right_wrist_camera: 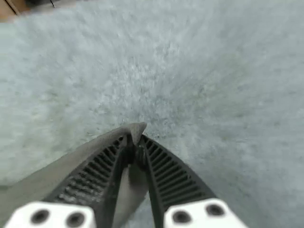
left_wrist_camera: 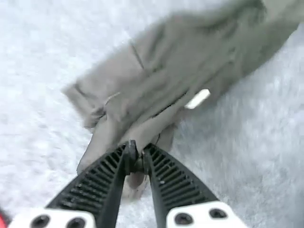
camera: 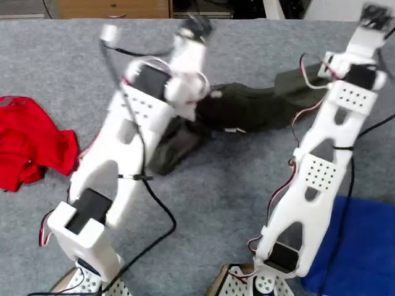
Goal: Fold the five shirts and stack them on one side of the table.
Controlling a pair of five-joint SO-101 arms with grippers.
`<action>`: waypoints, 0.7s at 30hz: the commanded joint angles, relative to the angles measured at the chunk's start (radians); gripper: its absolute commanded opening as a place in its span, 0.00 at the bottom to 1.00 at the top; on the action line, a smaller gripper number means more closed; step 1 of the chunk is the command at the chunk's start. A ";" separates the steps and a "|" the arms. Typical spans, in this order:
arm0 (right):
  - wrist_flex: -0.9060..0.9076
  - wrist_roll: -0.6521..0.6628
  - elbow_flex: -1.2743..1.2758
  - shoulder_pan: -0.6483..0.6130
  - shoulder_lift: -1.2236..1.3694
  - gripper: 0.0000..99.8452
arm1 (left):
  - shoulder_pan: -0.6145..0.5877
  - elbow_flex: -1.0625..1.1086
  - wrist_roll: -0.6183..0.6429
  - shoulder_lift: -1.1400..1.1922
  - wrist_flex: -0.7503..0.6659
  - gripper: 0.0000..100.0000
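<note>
A dark olive shirt (camera: 247, 108) lies stretched across the middle of the grey table (camera: 222, 197). My left gripper (left_wrist_camera: 137, 159) is shut on one bunched end of the olive shirt (left_wrist_camera: 180, 71), whose white label (left_wrist_camera: 197, 99) lies just beyond the tips. In the high view that gripper (camera: 187, 112) is at the shirt's left end, mostly under the arm. My right gripper (right_wrist_camera: 135, 140) is shut on a thin edge of olive cloth (right_wrist_camera: 57, 171) above bare carpet. It holds the shirt's right end (camera: 324, 66).
A crumpled red shirt (camera: 31, 145) lies at the table's left edge. A blue shirt (camera: 358, 246) lies flat at the front right, beside the right arm's base. Black cables trail over the carpet near the left arm. Wooden furniture stands behind the far edge.
</note>
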 commanded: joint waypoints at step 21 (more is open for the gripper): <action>0.101 -0.003 -0.038 0.038 -1.121 0.00 | -0.379 -0.569 -0.037 -0.530 0.218 0.02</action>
